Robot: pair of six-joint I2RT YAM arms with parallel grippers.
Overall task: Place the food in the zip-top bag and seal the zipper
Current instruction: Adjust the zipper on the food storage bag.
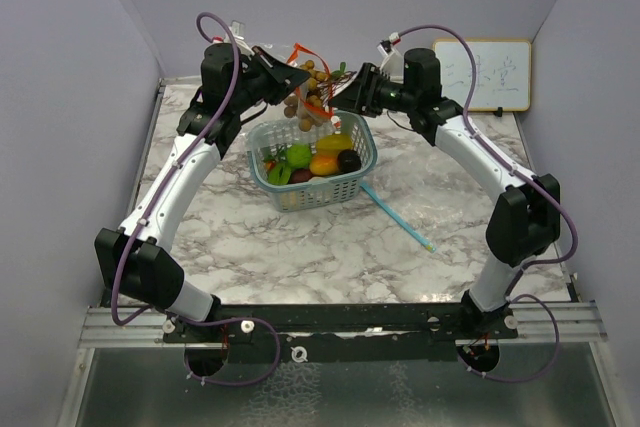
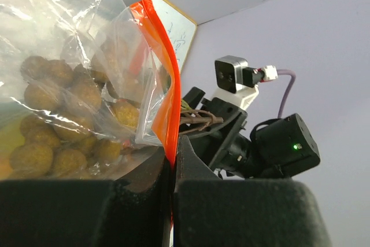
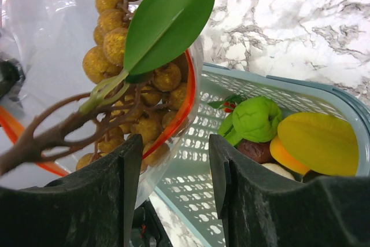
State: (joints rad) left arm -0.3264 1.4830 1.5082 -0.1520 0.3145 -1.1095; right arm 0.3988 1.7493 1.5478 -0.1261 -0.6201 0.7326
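The clear zip-top bag (image 1: 292, 65) with an orange zipper strip (image 2: 165, 85) hangs in the air above the basket. My left gripper (image 2: 172, 160) is shut on the zipper edge and also shows in the top view (image 1: 288, 75). The brown grape bunch (image 3: 110, 44) lies inside the bag, with its stem and green leaf (image 3: 167, 18) sticking out of the mouth. My right gripper (image 3: 175, 166) is open and empty just beside the bag mouth. The green apple (image 3: 256, 118), mango (image 3: 318, 143), star fruit (image 1: 335, 143) and plum (image 1: 349, 160) lie in the basket.
The pale teal mesh basket (image 1: 322, 193) stands at the table's middle back, right under the bag. A thin blue stick (image 1: 400, 215) lies on the marble to its right. A small whiteboard (image 1: 483, 74) leans on the back right wall.
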